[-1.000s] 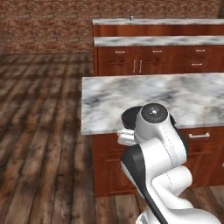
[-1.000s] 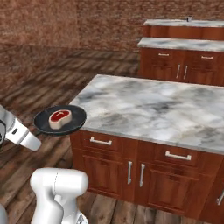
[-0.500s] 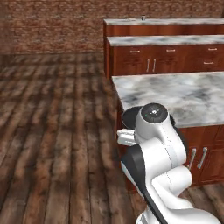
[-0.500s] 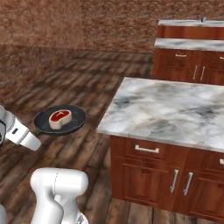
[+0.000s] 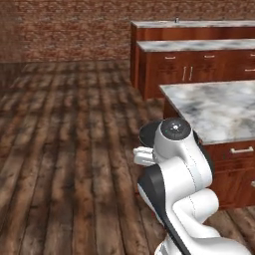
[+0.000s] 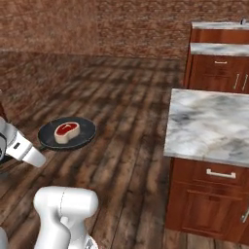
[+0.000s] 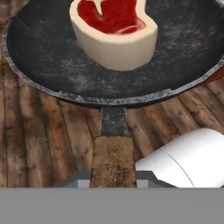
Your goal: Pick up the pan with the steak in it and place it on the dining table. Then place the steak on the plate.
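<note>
1. Your jaws are clamped on the brown wooden handle of the small round black frying pan (image 6: 67, 133), carried over the floor.
2. The chunky red steak (image 7: 114, 31) sits inside.
3. Table drop-off and plating are left.

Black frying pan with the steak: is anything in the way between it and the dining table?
Cannot judge: the gripper carries the black frying pan with the red steak over wooden floor, beside a marble-topped drawer island, not the dining table.

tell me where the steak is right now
The steak sits in the pan, carried above the wood floor at the left of the right base view, well left of the marble island.
</note>
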